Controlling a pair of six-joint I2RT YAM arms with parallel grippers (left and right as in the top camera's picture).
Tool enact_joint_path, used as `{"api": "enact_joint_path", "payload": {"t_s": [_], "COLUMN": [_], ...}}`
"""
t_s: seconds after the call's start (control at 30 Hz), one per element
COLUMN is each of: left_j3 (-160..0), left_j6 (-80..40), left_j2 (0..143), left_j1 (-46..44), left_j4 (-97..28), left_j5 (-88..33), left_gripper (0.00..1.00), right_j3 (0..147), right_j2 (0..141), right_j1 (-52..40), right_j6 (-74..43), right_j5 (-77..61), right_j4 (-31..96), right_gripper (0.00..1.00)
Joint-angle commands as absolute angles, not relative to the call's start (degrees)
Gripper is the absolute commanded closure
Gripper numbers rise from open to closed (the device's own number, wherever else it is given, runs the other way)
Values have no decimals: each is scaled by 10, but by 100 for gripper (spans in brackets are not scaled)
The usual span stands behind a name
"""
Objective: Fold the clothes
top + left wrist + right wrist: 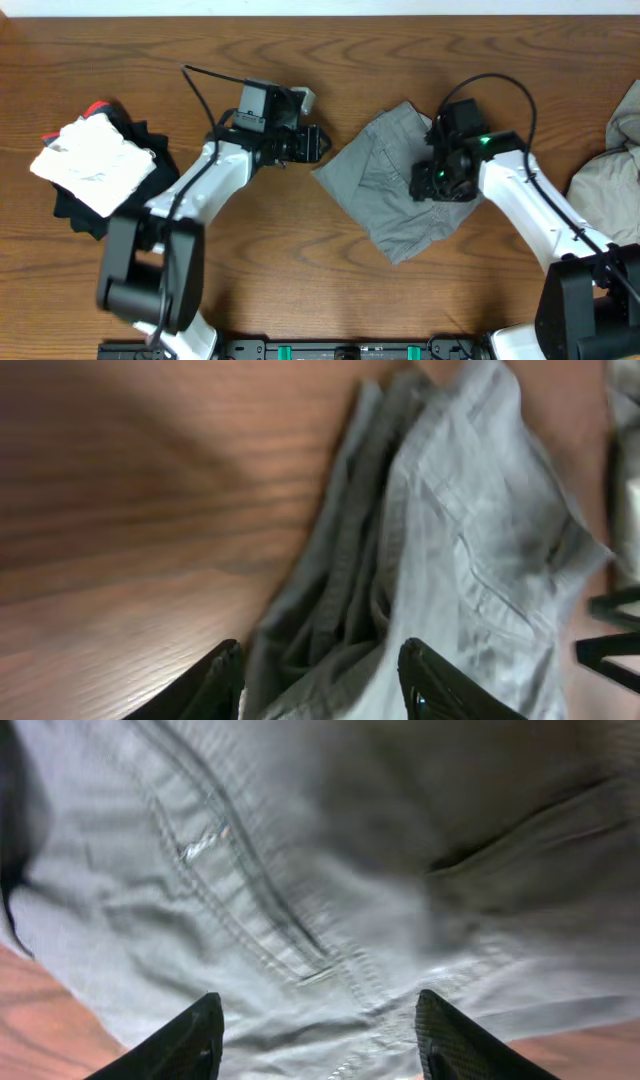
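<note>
Fingers (218, 682) of the left gripper (312, 143) stand parted and released at the left edge of the grey shorts (385, 185). The right gripper (320, 1038) is likewise spread, grasping nothing, over their middle. The shorts lie rumpled mid-table (300, 260) and look light, limp and prone to sagging, best pinched at the waistband or hem corners. A beige garment (610, 160) lies far right.

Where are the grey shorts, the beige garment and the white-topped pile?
grey shorts (375, 190), overhead view, bare left half of the fabric.
beige garment (615, 170), overhead view, its middle, at the picture's right edge.
white-topped pile (90, 162), overhead view, centre of the white top piece.
</note>
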State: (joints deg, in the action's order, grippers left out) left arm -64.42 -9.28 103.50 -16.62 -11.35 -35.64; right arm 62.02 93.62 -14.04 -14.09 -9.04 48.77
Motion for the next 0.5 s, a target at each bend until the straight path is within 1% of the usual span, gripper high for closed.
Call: {"api": "enact_joint_path", "payload": {"t_s": [0.0, 0.23, 0.27, 0.3, 0.33, 0.37, 0.4, 0.47], "left_j3": [-652, -652, -651, -651, -651, -651, -650, -649], "left_j6": [-84, -83, -81, -79, -79, -79, -74, -62], "left_j2": [1065, 1097, 1102, 1107, 1112, 1115, 1117, 1117], "left_j1": [-170, -172, -173, -173, -173, -173, -173, -176], "left_j4": [-99, -133, -138, -148, -158, -171, -187, -222], "left_j5": [-466, -474, -473, -474, -474, -474, -474, -474], "left_gripper": [47, 48, 51, 62, 80, 92, 94, 94], "right_j3": [596, 571, 571, 571, 571, 571, 571, 571], "right_j2": [929, 929, 929, 929, 929, 929, 929, 929], "right_j1": [-155, -158, -158, -158, -158, -158, -158, -158], "right_j6": [-136, -147, -147, -147, -148, -147, -147, -147], "right_j5": [-101, -101, -101, -101, -101, -101, -101, -101], "right_j4": [478, 467, 466, 465, 465, 465, 465, 465], "right_gripper": [39, 38, 38, 38, 39, 39, 39, 40]}}
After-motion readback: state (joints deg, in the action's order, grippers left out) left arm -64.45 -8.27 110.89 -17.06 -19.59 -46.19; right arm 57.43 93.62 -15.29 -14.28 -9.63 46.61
